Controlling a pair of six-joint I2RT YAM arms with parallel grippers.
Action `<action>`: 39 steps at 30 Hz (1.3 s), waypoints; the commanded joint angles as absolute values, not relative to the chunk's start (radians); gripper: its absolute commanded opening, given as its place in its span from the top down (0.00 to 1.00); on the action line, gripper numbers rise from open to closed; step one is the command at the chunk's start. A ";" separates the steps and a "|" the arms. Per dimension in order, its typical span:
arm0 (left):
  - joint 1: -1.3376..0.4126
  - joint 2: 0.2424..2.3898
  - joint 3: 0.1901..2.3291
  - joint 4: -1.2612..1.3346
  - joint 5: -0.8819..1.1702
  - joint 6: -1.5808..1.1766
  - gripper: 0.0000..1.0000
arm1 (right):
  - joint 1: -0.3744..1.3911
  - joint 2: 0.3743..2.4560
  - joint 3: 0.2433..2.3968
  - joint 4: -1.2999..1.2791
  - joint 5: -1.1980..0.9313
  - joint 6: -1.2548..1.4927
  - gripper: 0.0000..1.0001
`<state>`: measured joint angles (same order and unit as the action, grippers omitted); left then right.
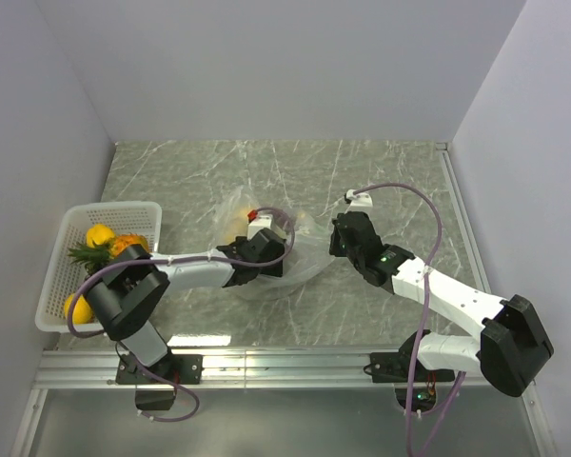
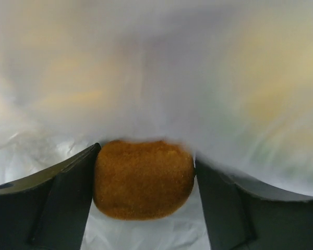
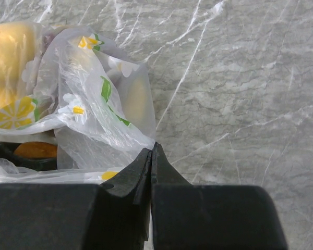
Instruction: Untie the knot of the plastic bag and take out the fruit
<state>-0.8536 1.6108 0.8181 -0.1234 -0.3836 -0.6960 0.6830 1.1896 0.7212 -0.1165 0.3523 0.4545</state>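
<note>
Two grippers meet at the plastic bag (image 1: 305, 259), and one round fruit is about to be gripped.
Inside the bag, the left gripper (image 2: 146, 172) is closing on a brownish-orange round fruit (image 2: 142, 179) that fills the gap between its dark fingers (image 2: 57, 203); blurred film hangs just ahead of it. The right gripper (image 3: 152, 156) has its jaws pressed together with no gap. The flower-printed bag lies on the worktop (image 3: 240, 78) to the left of its tips, its edge meeting them; I cannot tell whether film is pinched. Farther left of that gripper, a large yellow fruit (image 3: 10, 57) shows through the film. Well to the left of the left gripper, by its arm's base, a white basket (image 1: 52, 286) holds a pineapple (image 1: 109, 249) and a lemon-yellow fruit (image 1: 99, 234).
</note>
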 commanded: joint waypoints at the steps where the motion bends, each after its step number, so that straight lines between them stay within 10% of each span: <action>1: -0.862 1.637 0.870 -0.150 -0.408 -0.698 0.25 | 0.689 1.177 0.726 -0.091 0.384 0.457 1.00; 6: -0.864 1.618 0.859 -0.161 -0.376 -0.719 0.32 | 0.689 1.161 0.707 -0.089 0.390 0.465 1.00; 10: -0.870 1.536 0.865 -0.184 -0.353 -0.716 0.73 | 0.689 1.160 0.710 -0.094 0.411 0.453 1.00; 13: -0.879 1.444 0.880 -0.204 -0.319 -0.689 0.80 | 0.689 1.158 0.719 -0.103 0.436 0.449 1.00; 26: -0.809 1.117 0.949 -0.155 -0.080 -0.560 0.82 | 0.684 1.151 0.732 -0.121 0.472 0.434 1.00; 39: -0.061 1.045 1.025 -0.386 -0.393 -0.598 0.84 | 0.686 1.106 0.709 -0.132 0.466 0.410 1.00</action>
